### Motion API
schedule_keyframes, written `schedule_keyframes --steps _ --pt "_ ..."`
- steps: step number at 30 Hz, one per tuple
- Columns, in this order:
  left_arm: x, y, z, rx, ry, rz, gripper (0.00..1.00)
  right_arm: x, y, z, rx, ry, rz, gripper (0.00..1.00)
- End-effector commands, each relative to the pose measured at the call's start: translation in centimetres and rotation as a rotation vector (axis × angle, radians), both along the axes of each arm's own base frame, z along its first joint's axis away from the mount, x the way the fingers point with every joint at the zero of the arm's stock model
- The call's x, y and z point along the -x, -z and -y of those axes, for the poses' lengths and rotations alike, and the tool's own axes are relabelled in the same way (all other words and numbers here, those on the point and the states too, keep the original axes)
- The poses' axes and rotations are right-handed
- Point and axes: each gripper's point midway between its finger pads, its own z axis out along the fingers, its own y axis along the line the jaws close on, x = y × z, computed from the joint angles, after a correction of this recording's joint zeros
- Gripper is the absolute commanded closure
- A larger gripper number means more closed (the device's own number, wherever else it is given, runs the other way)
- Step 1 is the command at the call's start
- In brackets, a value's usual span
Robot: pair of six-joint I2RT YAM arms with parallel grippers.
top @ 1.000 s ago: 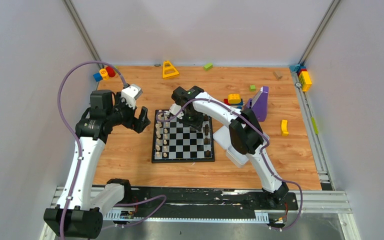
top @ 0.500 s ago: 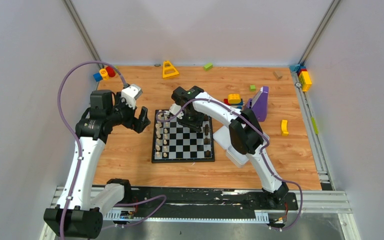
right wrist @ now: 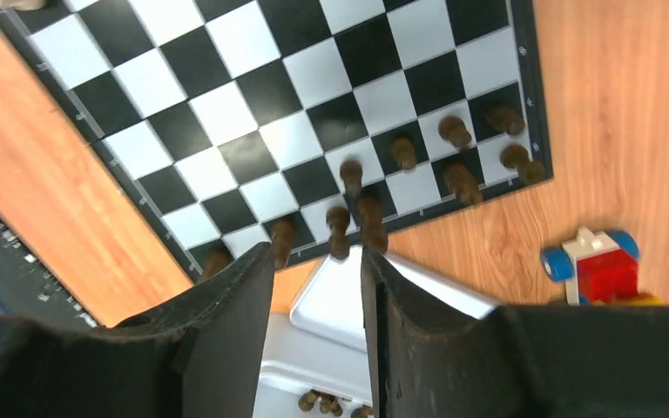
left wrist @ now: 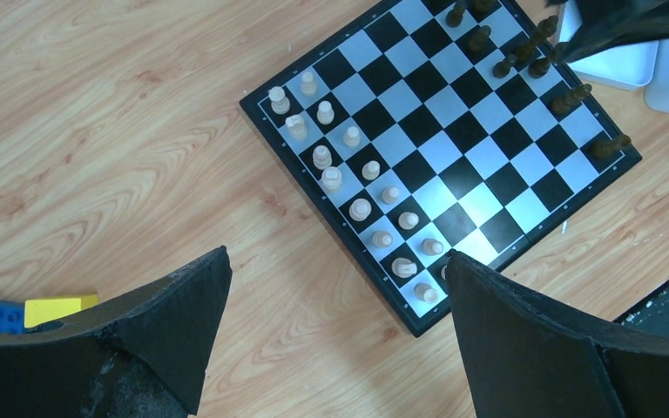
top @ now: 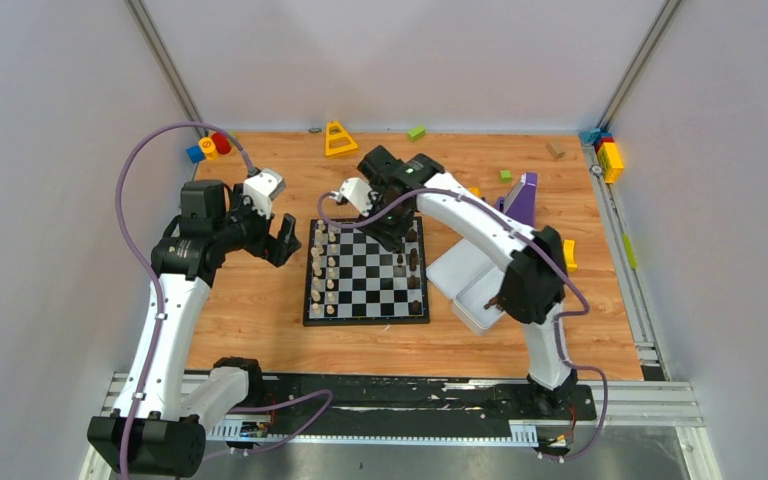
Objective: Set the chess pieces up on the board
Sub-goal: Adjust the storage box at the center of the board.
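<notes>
Black-jawed, the right gripper (right wrist: 318, 261) is hanging over the right-hand edge of the board (right wrist: 253, 113), its jaws now parting with nothing showing between them. A second ago they were pinched shut lower over that same side, and the arm's elbow has since swung out to the right, away from above the white tray (top: 480, 305). Judging by that, it is probably letting go of a dark piece (right wrist: 370, 222) among the dark brown chessmen (right wrist: 453, 131) lining up along that edge, so one more placement is looking finished. Spare chessmen (right wrist: 322, 402) are lying in the tray, so the dark ranks are not yet filled. Across the board the pale cream chessmen (left wrist: 357, 187) are standing in two rows, and the left gripper (left wrist: 335, 261) is hovering wide open beside them, unmoved.
</notes>
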Motion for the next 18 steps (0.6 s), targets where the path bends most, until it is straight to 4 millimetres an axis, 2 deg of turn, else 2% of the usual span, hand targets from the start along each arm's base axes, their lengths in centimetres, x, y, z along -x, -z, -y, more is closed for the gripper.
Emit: schedule_keyframes --steps 1,3,5,7,8,11,14,18 --pt "0.0 -0.9 0.8 0.014 0.079 0.057 0.00 0.0 -6.0 2.4 -0.190 0.079 0.067 0.57" --pt "0.4 -1.0 1.5 0.032 0.123 0.062 0.00 0.1 -6.9 4.9 -0.234 0.127 0.069 0.56" --pt "0.9 -1.1 2.1 0.053 0.168 0.066 0.00 0.1 -6.9 7.9 -0.249 0.179 0.060 0.55" --pt "1.2 -1.1 2.7 0.072 0.203 0.068 0.00 -0.2 -6.5 11.6 -0.241 0.225 0.079 0.52" --pt "1.2 -1.1 2.8 0.077 0.214 0.068 0.00 0.1 -5.5 13.3 -0.221 0.237 0.077 0.49" --pt "1.3 -1.2 3.3 0.098 0.243 0.072 0.00 -0.4 -4.1 17.1 -0.187 0.251 0.115 0.43" --pt "1.0 -1.2 3.5 0.109 0.238 0.069 0.00 -1.3 -3.0 19.3 -0.180 0.261 0.121 0.40" --pt "0.6 -0.9 3.5 0.118 0.228 0.058 0.00 -2.9 -1.4 20.1 -0.202 0.304 0.064 0.39"
